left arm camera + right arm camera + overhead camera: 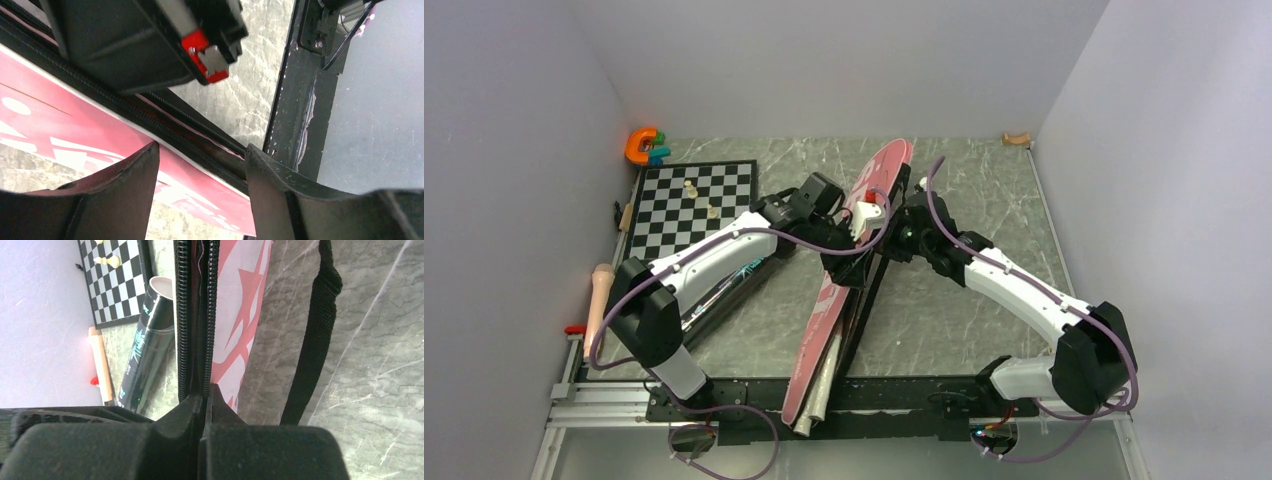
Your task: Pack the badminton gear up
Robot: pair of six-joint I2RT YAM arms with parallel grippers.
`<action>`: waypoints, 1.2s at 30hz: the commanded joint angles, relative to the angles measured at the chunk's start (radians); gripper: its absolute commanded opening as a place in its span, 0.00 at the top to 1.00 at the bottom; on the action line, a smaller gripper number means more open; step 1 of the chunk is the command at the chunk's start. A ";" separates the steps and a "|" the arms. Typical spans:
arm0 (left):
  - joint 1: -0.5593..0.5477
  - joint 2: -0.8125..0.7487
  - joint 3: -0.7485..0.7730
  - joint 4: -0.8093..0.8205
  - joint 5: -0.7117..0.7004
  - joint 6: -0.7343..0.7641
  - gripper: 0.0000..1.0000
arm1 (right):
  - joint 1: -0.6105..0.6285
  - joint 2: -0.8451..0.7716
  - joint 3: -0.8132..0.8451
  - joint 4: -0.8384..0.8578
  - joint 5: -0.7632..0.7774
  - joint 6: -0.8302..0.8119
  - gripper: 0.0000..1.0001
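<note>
Lying diagonally across the grey marbled table (984, 200), the large pink racket-shaped bag (879, 180) has its broad head toward the far wall and its narrow end over the black base rail (904, 395) at the near edge. Both arms meet at the middle of the bag.

Right gripper (205, 390): jaws pressed together, clamped on the bag's black zipper edge (182, 315), which runs up and away from the fingertips as two toothed rows with a thin gap between them. A black webbing strap (315, 340) of the bag lies on the table just to one side of it. In the top view the right gripper (894, 232) sits on the bag's right edge.

Left gripper (200, 167): jaws apart. The zipper edge passes through the gap between the two dark fingers (125, 190); contact with it cannot be told. Pink fabric with white print fills the left of that view.

The long black tube with teal lettering (147, 350) lies on the table left of the bag, beneath the left forearm, its open pale end toward the black-and-white chessboard (689, 205). Two pale chess pieces (712, 211) stand on the board. An orange U-shaped toy (640, 146) lies in the far left corner.
</note>
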State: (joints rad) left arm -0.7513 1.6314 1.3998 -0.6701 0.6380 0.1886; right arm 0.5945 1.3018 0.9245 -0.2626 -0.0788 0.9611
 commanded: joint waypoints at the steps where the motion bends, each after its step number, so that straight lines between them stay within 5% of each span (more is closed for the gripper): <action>1: -0.015 -0.043 -0.030 0.028 -0.007 -0.006 0.32 | 0.002 -0.047 0.071 0.046 0.000 0.050 1.00; 11: -0.048 -0.058 -0.008 0.049 0.010 -0.093 0.22 | 0.082 -0.073 0.082 0.018 0.116 0.110 1.00; 20: -0.121 -0.060 -0.086 0.060 -0.238 -0.054 0.28 | 0.125 -0.105 0.089 -0.018 0.209 0.151 1.00; 25: -0.142 -0.059 -0.102 0.056 -0.392 -0.036 0.42 | 0.129 -0.155 0.073 -0.033 0.256 0.175 1.00; 33: -0.140 -0.115 -0.096 0.061 -0.481 -0.021 0.93 | 0.128 -0.221 0.030 -0.098 0.279 0.199 1.00; 36: -0.131 -0.141 -0.094 0.063 -0.481 -0.024 1.00 | 0.116 -0.272 -0.011 -0.110 0.278 0.200 0.83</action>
State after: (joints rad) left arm -0.8951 1.5490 1.3098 -0.6285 0.2256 0.1383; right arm 0.7143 1.1332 0.9291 -0.4252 0.2039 1.1271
